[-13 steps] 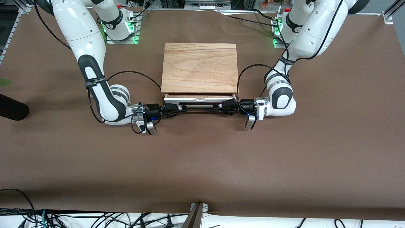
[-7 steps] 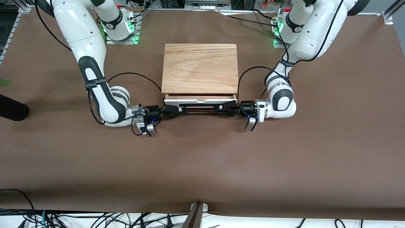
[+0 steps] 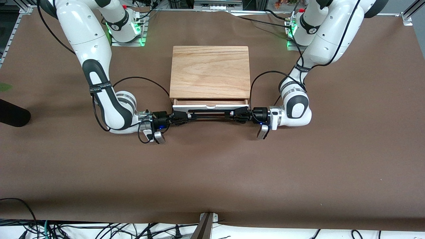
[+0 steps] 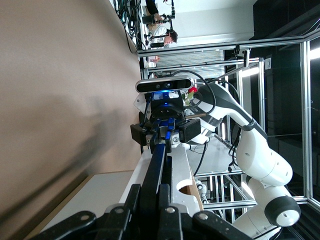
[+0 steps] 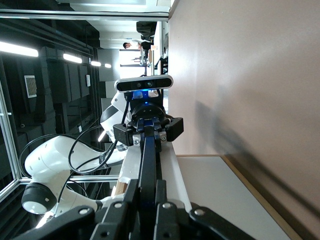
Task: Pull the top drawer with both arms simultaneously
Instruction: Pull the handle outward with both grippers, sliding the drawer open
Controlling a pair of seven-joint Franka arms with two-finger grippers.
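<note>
Front view is showing the wooden box sitting mid-table between the two arms, and compared with a second back the top drawer is sliding out a bit more: the strip of light-wood tray between the box lid and the white front panel is getting wider. Both elbows are drifting toward the camera together, so the pull looks even, no skewing so far. I'd say the drawer is only just starting to come open, most of its travel is still ahead.

Right arm is reaching in low from its end of the table, left arm from the other, both lying almost flat along the drawer front.

Right gripper is pinching the black wire handle at its end toward the right arm, fingers pressed tight on it. Left gripper is doing the same at the handle's other end, clamped on the bar.

Left wrist view is looking straight down the handle to the other gripper, and right wrist view is mirroring that along the handle.
</note>
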